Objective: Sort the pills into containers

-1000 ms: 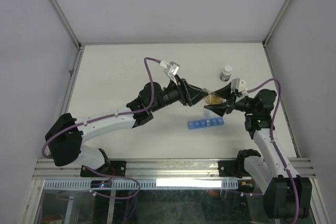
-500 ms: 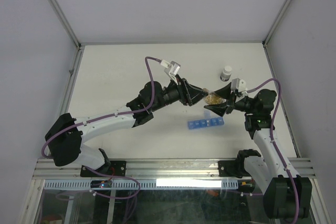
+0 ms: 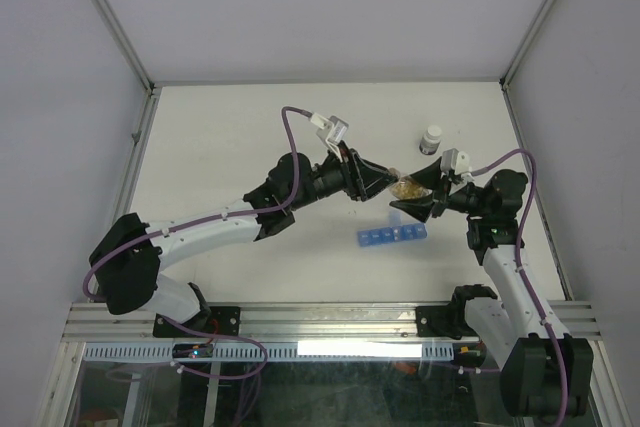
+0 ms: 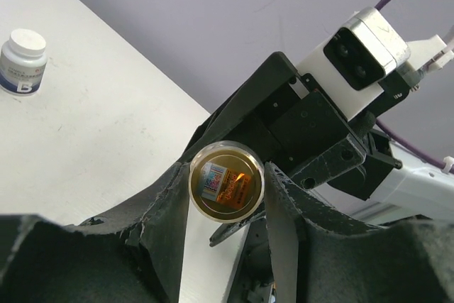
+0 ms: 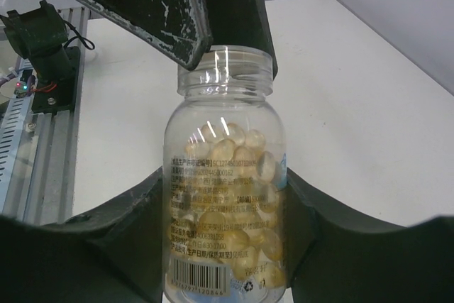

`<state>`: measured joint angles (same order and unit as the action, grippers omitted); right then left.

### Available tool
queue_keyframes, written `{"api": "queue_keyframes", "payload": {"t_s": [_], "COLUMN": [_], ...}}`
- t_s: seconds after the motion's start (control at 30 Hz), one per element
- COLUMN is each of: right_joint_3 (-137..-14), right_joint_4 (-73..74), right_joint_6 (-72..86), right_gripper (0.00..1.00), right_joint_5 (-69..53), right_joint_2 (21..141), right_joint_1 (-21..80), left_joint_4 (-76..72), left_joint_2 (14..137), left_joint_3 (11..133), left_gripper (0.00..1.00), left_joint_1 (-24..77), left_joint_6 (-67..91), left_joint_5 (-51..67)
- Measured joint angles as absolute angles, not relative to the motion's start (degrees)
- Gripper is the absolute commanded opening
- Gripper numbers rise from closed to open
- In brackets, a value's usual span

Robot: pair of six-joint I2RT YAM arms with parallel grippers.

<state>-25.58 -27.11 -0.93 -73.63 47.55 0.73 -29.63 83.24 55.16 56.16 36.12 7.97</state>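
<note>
Right wrist view: right pincer (image 5: 225, 186) clamped on clear pill bottle (image 5: 225, 239); left pincer (image 4: 227, 184) flanking its mouth, contact unclear; best held level, steady, to avoid spilling pills (image 5: 225, 150).

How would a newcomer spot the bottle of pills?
On the white table, find the right hand, right of centre. The bottle it grips is clear, capped and holds amber pills, unlike the small white-capped bottle farther back.

Brightly, evenly lit with only faint shadows on the table (image 3: 220, 147); white glints streaking the clear bottle (image 5: 225, 175); close foreground blurred in wrist views.
</note>
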Motion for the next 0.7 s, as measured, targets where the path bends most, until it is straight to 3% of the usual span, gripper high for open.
{"api": "queue_keyframes", "payload": {"t_s": [0.3, 0.43, 0.5, 0.63, 0.7], "right_joint_3": [-25.4, -25.0, -24.7, -24.5, -24.5], "right_joint_4": [-26.6, -26.2, -26.0, -25.6, -25.6], "right_joint_6": [-1.3, -2.1, -2.4, -2.6, -2.6], "right_gripper": [0.0, 0.0, 0.0, 0.0, 0.0], "right_joint_5": [-75.4, -75.3, -75.2, -74.6, -74.2], "right_joint_2": [47.3, 47.3, 47.3, 47.3, 47.3], "right_joint_1": [0.7, 0.5, 0.3, 0.2, 0.2], "left_joint_4": [-33.8, -33.6, -31.0, -21.9, -16.9], "left_joint_2": [84.7, 87.1, 88.5, 90.8, 92.0], "left_joint_3": [55.2, 57.6, 60.0, 66.2, 69.6], "left_gripper": [0.11, 0.0, 0.0, 0.07, 0.2], "left_joint_1": [54.5, 51.9, 50.6, 48.6, 47.9], "left_joint_6": [23.4, 14.9, 9.6, -1.1, -6.2], "left_joint_5": [19.1, 29.8, 35.6, 44.3, 47.6]}}
